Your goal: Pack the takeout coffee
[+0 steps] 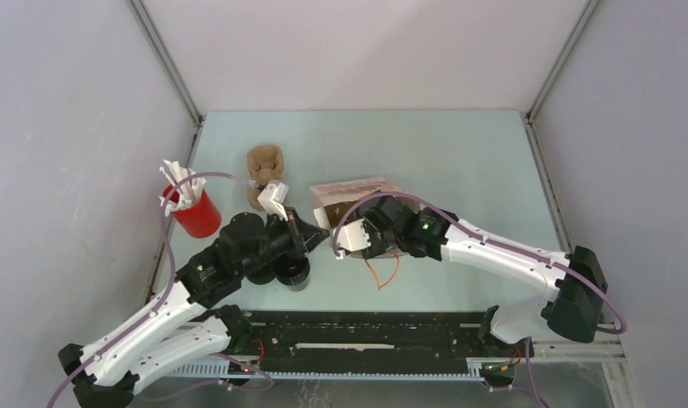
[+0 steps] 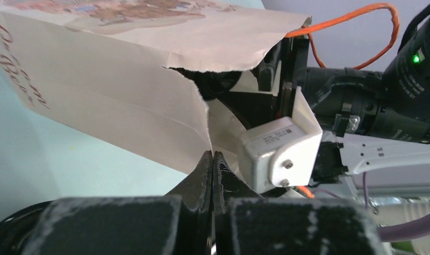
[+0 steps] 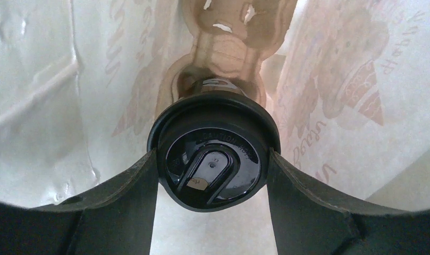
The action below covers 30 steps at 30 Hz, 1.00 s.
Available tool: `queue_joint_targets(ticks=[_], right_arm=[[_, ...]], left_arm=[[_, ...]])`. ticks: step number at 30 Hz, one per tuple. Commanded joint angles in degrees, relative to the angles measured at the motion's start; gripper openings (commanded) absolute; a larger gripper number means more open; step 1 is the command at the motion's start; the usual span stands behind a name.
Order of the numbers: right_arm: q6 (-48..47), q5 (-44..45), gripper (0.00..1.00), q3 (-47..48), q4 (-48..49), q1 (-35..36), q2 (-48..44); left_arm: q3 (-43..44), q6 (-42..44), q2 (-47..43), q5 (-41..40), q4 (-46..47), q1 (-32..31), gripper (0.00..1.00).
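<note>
My right gripper (image 3: 213, 169) is shut on a takeout coffee (image 3: 212, 154), a black cup with a black lid. It holds the cup inside the white paper bag (image 3: 42, 85), above the brown pulp carrier (image 3: 228, 37) that lies deeper in the bag. In the top view the bag (image 1: 357, 189) lies at mid table with the right wrist in its mouth, and the gripper's tips are hidden there. My left gripper (image 2: 212, 158) is shut on the bag's torn mouth edge (image 2: 199, 111). Another black cup (image 1: 293, 272) stands by the left arm (image 1: 238, 251).
A red cup (image 1: 197, 214) with white sticks stands at the left. A brown lumpy thing (image 1: 265, 168) lies behind the left gripper. My right gripper's orange cable (image 1: 384, 274) loops over the table. Grey walls close in three sides.
</note>
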Motion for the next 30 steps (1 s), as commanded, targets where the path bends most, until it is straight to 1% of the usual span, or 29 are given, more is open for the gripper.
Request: queue_joint_targets(ticks=[1, 7, 9, 13, 15, 18, 23, 28, 30], right_arm=[[3.7, -2.3, 0.19, 4.8, -9.2, -0.6, 3.5], [7.3, -6.5, 0.19, 11.5, -16.6, -1.3, 6.7], [7.1, -6.3, 0.19, 12.2, -17.2, -1.5, 7.7], [5.1, -4.0, 0.19, 13.0, -15.4, -1.8, 9.5], [5.1, -3.3, 0.19, 14.8, -16.0, -1.8, 11.0], [6.3, -2.6, 0.19, 19.1, -19.8, -0.8, 12.6], [9.3, 0.9, 0.19, 21.5, -24.5, 1.9, 12.1], [12.6, 2.5, 0.19, 20.6, -28.5, 3.9, 10.8], [12.6, 1.9, 0.19, 18.4, -27.4, 4.2, 8.8]], left_arm=[[2.6, -3.2, 2.3, 12.6, 1.6, 4.4, 0.0], [2.6, -7.8, 4.7, 21.1, 2.2, 10.8, 0.0], [2.8, -8.9, 5.1, 23.5, 2.5, 13.2, 0.0], [3.3, -11.2, 5.9, 28.8, 2.7, 16.4, 0.0], [3.4, -11.5, 6.4, 30.1, 2.8, 17.0, 0.0], [3.3, -11.9, 7.9, 32.8, 2.9, 17.4, 0.0], [3.2, -13.4, 9.8, 39.8, 6.2, 17.7, 0.0], [3.5, -15.2, 10.9, 47.0, 9.2, 17.7, 0.0], [3.4, -15.2, 11.0, 49.2, 9.3, 17.7, 0.0]])
